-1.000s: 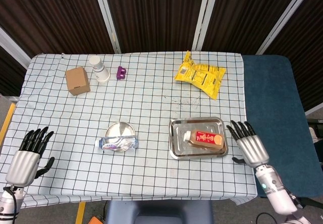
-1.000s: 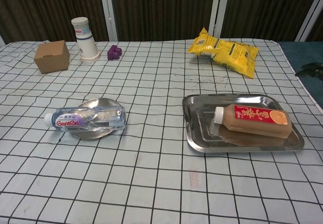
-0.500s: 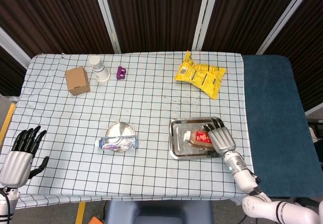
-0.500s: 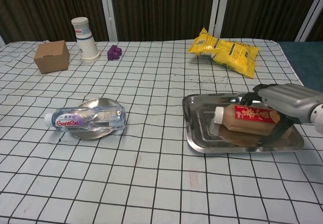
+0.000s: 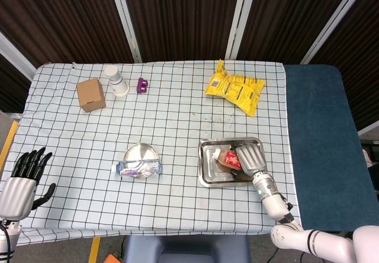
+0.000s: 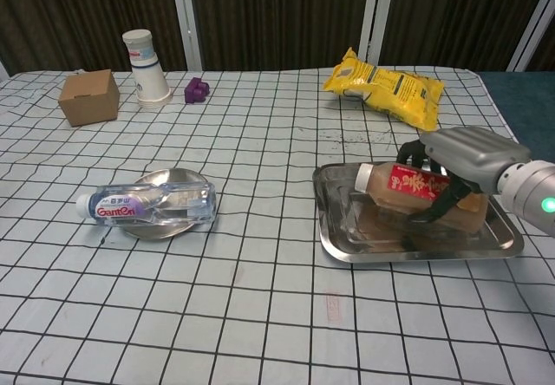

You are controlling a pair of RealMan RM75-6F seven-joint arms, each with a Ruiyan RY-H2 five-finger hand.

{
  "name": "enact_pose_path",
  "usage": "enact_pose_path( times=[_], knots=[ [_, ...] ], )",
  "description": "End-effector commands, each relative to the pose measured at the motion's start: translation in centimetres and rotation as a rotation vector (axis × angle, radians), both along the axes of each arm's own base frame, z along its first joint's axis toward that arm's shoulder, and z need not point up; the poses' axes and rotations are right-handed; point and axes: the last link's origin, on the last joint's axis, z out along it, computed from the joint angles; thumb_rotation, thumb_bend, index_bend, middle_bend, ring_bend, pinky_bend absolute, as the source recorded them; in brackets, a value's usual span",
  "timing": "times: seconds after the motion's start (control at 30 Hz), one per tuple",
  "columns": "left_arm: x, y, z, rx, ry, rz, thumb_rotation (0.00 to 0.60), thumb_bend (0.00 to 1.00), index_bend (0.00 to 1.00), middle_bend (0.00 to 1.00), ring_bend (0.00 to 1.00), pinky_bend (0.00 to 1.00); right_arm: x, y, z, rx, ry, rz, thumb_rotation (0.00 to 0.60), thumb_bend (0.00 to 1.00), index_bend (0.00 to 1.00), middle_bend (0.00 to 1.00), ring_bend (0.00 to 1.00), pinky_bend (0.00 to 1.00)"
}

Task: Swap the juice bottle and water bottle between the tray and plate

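Brown-filled and red-labelled, the plastic juice bottle with a white cap (image 6: 416, 192) is gripped by the right hand (image 6: 462, 161) over the shiny rectangular metal tray (image 6: 338, 229). Its cap end is tipped up and points towards the table's middle, while its base appears to sit low at the tray floor, though contact cannot be confirmed. The fingers (image 6: 414, 153) are wrapped over the far side of the label, and the thumb is seen on the near side, so the bottle is held across its body.

For the step to be done well, the bottle would best be raised until its base is above the tray's raised rim before any sideways travel, since a dragged base could catch the rim and shift the tray. A firm, level hold is advised, as the smooth body could slide out of the grasp.

The clear water bottle with a purple label (image 6: 146, 203) lies on its side across the small round metal plate (image 6: 173, 179), well apart from the tray, so a bare patch of checked cloth between them is judged the sensible interim spot.

The right forearm is reached in from the near right edge, palm down. The left hand (image 5: 22, 177) is kept at the near left corner, empty, its fingers spread forward.
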Motion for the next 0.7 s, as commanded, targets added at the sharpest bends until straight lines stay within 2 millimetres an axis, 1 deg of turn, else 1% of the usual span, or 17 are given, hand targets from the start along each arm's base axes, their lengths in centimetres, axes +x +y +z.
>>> enact_pose_path(
  times=[0.03,0.17,0.27,0.3,0.4,0.47,0.6,0.63,0.7],
  knots=[
    [0.0,0.1,0.0,0.001,0.001,0.004,0.600,0.38,0.00,0.00,0.00,0.08,1.6,-1.0,0.6,-0.030,-0.028,0.031,0.600,0.39,0.93,0.80,0.65,0.76],
    [-0.1,0.4,0.0,0.006,0.001,0.012,0.600,0.38,0.00,0.00,0.00,0.08,5.3,-3.2,0.6,-0.052,-0.063,0.062,0.600,0.39,0.95,0.82,0.66,0.77],
    [-0.2,0.7,0.0,0.008,0.003,0.017,0.600,0.38,0.00,0.00,0.00,0.08,9.4,-5.7,-0.2,-0.068,-0.087,0.090,0.600,0.39,0.95,0.82,0.66,0.77],
    [-0.3,0.8,0.0,0.008,0.004,0.020,0.600,0.38,0.00,0.00,0.00,0.08,11.2,-6.6,-0.8,-0.075,-0.086,0.103,0.600,0.39,0.94,0.82,0.66,0.77],
    [-0.4,1.1,0.0,0.010,0.005,0.030,0.600,0.38,0.00,0.00,0.00,0.08,15.3,-8.6,-2.4,-0.094,-0.063,0.136,0.600,0.39,0.91,0.82,0.65,0.76],
    [-0.7,1.3,0.0,0.011,0.008,0.041,0.600,0.38,0.00,0.00,0.00,0.08,17.4,-9.5,-3.8,-0.105,-0.045,0.150,0.600,0.39,0.90,0.82,0.64,0.74],
    [-1.0,1.5,0.1,0.014,0.012,0.060,0.600,0.38,0.00,0.00,0.00,0.08,20.2,-10.6,-6.4,-0.103,-0.052,0.160,0.600,0.39,0.87,0.82,0.61,0.69],
    [-1.1,1.6,0.2,0.017,0.011,0.062,0.600,0.38,0.00,0.00,0.00,0.08,20.5,-10.7,-7.0,-0.095,-0.054,0.153,0.600,0.39,0.85,0.81,0.60,0.66],
    [-1.2,1.6,0.4,0.025,0.005,0.066,0.600,0.38,0.00,0.00,0.00,0.08,20.6,-10.8,-8.6,-0.055,-0.057,0.124,0.600,0.39,0.76,0.76,0.54,0.58]
  ],
)
